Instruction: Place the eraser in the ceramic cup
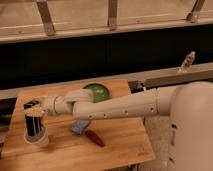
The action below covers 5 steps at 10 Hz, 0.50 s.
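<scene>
One arm is reaching across the wooden table (117, 145) from the robot's white body at the right, and its single claw (34, 107) is hovering directly above the one ceramic cup (37, 136). That cup is standing near the table's front left corner. One eraser (33, 122) is standing upright in the cup, its dark striped body rising out of the rim with its top end right at the claw. The claw's jaws are shut, but whether they are pinching the eraser cannot be told, since the dark parts are merging together there.

Counting the other things against the cup: one green bowl (98, 91) is sitting well to the right of the cup and farther back, partly hidden behind the arm. One blue-grey pad (80, 127) is lying on the table to the right of the cup, under the forearm. One reddish-brown elongated object (94, 138) is lying just beside the pad, a little farther from the cup and nearer the table's front edge.
</scene>
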Motion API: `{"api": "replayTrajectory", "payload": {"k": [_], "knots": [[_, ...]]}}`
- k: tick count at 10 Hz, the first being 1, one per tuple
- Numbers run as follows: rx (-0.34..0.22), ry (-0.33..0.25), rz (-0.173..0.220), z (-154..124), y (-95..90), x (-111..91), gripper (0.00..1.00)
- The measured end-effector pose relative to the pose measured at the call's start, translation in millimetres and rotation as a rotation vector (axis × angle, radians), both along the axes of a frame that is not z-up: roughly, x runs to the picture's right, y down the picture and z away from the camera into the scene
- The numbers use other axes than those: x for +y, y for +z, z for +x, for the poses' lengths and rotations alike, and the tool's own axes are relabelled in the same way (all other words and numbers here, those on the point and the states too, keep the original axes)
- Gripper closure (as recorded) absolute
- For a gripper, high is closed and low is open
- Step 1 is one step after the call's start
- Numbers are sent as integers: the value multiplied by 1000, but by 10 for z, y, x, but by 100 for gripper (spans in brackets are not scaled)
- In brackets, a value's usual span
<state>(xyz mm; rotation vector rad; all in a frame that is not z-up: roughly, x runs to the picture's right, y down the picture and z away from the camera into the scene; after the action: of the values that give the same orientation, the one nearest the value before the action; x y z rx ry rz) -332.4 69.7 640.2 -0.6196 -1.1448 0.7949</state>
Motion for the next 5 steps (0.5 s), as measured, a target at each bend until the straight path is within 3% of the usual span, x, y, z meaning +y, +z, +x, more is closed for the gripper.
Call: {"api": "replayTrajectory", "payload": {"k": [3,5], "knots": [[-1,0,0,-4,-3,2,100],[0,0,0,-1,-1,0,88]]}}
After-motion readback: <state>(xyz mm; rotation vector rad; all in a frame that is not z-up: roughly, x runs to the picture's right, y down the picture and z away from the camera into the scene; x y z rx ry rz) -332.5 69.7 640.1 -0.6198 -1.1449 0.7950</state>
